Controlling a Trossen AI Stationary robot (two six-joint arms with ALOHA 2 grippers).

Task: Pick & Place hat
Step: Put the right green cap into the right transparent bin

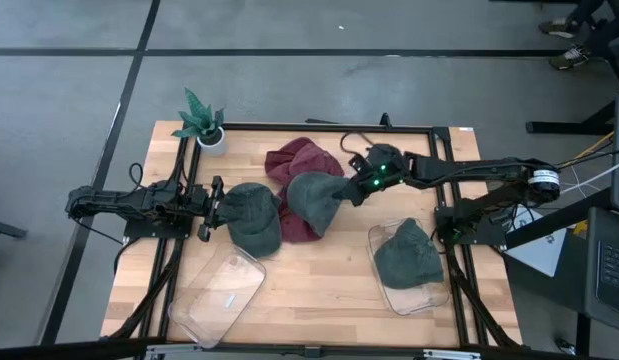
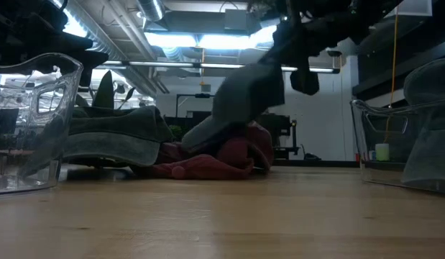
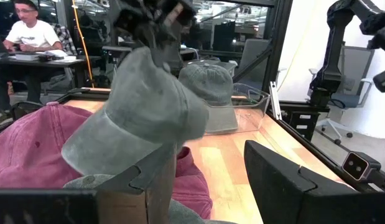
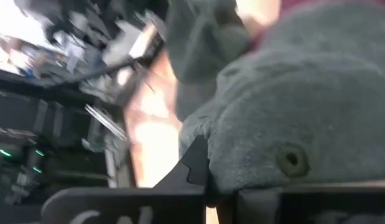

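My right gripper (image 1: 357,188) is shut on a grey-green cap (image 1: 314,196), held up over two dark red caps (image 1: 301,160). The cap also shows in the low view (image 2: 244,93) and in the left wrist view (image 3: 142,106). My left gripper (image 1: 211,208) is open and held up at the left edge of a second grey-green cap (image 1: 252,216), which rests on the table. I cannot tell whether it touches that cap. A third grey-green cap (image 1: 409,255) lies in the clear tray (image 1: 437,300) at the right. My right gripper holds the cap by its crown edge opposite the brim (image 3: 156,57), slanting down from the table's right side. The gripper itself hides the contact. The cap hangs tilted, its brim (image 3: 96,152) lowest, over the red caps (image 2: 229,155). I cannot tell whether it clears them.
An empty clear tray (image 1: 217,290) lies at the near left. A small potted plant (image 1: 203,120) stands at the far left corner. Black frame rails run along the table's far, left and right edges. A person sits at a desk beyond the table (image 3: 30,31).
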